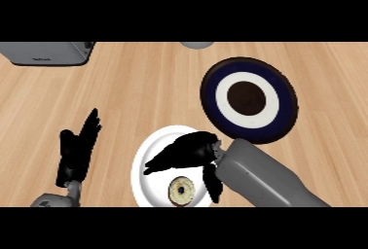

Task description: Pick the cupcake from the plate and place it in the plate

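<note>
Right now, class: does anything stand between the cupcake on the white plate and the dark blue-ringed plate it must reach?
Nothing visible. Bare wooden counter separates the white plate, holding the cupcake, from the blue-ringed plate; the right hand hovers over the white plate.

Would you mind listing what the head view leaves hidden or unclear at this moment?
- White plate: the right hand and forearm cover its upper and right part; its lower rim is cut by the view's bottom edge.
- Cupcake: seen only from above, bottom cut off.
- Right hand's fingers: whether they touch the cupcake is unclear.
- Grey appliance and grey round thing: cut by the top edge.
- Left hand: rests open at left.
</note>
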You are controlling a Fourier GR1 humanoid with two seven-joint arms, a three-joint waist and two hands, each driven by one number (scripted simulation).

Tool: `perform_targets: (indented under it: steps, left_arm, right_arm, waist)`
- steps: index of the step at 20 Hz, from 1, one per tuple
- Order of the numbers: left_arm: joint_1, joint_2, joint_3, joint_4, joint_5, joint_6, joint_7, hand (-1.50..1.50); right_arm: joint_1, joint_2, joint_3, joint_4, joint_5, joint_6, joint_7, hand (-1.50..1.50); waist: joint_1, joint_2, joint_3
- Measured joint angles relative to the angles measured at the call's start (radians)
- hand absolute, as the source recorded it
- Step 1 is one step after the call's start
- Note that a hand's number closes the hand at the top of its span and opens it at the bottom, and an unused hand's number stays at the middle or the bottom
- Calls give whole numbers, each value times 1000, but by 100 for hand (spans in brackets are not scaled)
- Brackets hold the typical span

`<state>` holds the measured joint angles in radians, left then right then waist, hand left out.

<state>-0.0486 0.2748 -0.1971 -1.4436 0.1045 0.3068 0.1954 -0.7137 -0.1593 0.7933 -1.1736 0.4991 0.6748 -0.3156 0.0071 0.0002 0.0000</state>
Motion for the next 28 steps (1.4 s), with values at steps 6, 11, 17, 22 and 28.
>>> perform_targets:
  steps: [6, 11, 17, 22, 28]
  left_arm:
    - [26, -32, 10, -20, -29, -10, -1, 0]
    - [46, -37, 29, -49, -44, -32, 11, 0]
    - [19, -44, 69, -34, -56, -62, 22, 0]
    - [10, -65, 88, 0, -75, -75, 3, 0]
    - [-24, -83, 107, 23, -93, -85, 16, 0]
  right_arm:
    - [28, 46, -35, 13, 98, 36, -18, -150]
    - [68, 77, -42, 29, 180, 26, -39, -150]
    - [83, 129, -59, 106, 259, -5, -76, -150]
    - [91, 146, -59, 144, 307, -25, -102, 150]
    - [119, 141, -42, 133, 359, -88, -167, 150]
  waist:
    - [-1, 0, 0]
    - [-1, 0, 0]
    - [-1, 0, 0]
    - [-1, 0, 0]
    - [-2, 0, 0]
